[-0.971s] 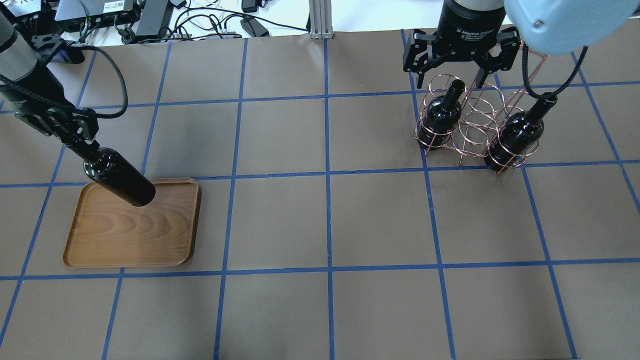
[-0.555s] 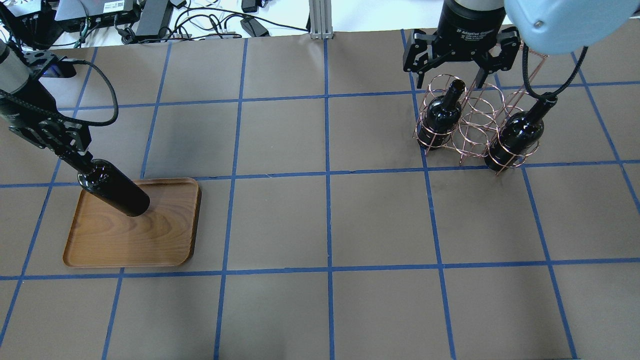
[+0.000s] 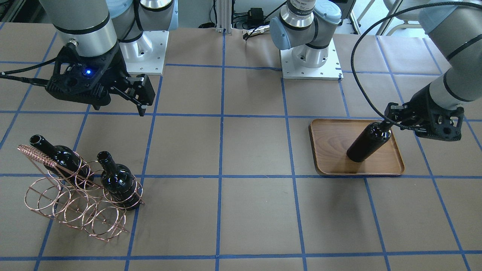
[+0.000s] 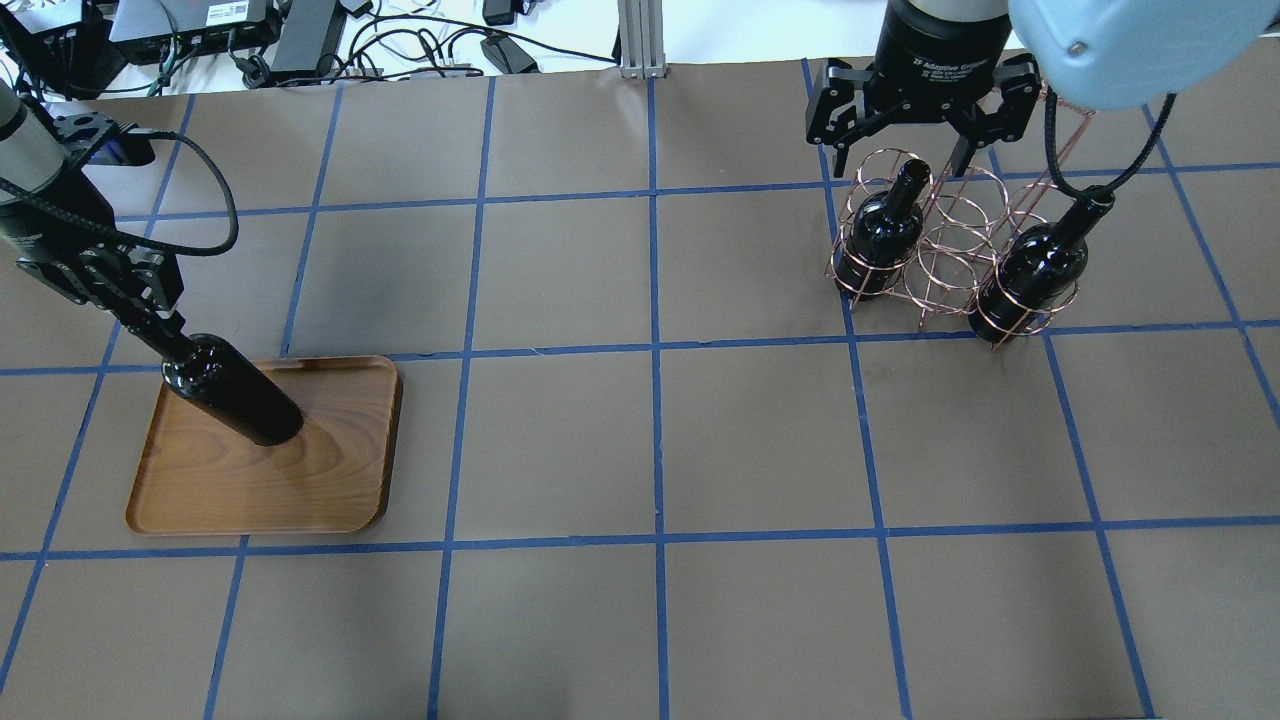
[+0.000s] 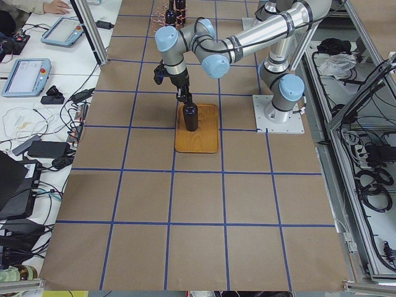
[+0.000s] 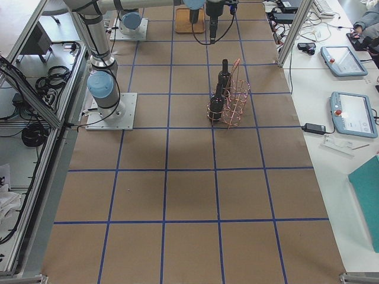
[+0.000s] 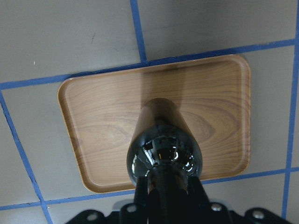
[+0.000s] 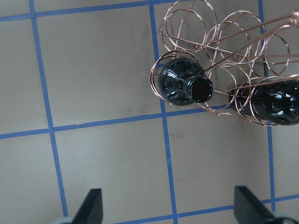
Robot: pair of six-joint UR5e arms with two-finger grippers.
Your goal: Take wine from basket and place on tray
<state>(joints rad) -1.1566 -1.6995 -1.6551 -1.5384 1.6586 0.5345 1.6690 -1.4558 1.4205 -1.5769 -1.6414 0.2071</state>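
Over the tray at the left of the table, the wine hangs by its neck from the left gripper, whose fingers are starting to loosen around the glass just above the shoulder. The bottle leans, with its base low over the tray's middle. The front-facing view suggests the base is at or just off the wood, though contact cannot be confirmed. Compared with a second ago, the bottle looks smaller and sits further inside the tray's outline in the overhead view, so the arm has been lowering it and carrying it a little to the left. Since the later of the two earlier frames, the drop is only slight. This points to the placing step being almost done, with the release just beginning. On the far right nothing differs: the right gripper stays spread wide and empty above the basket, where two other bottles remain standing in their rings.
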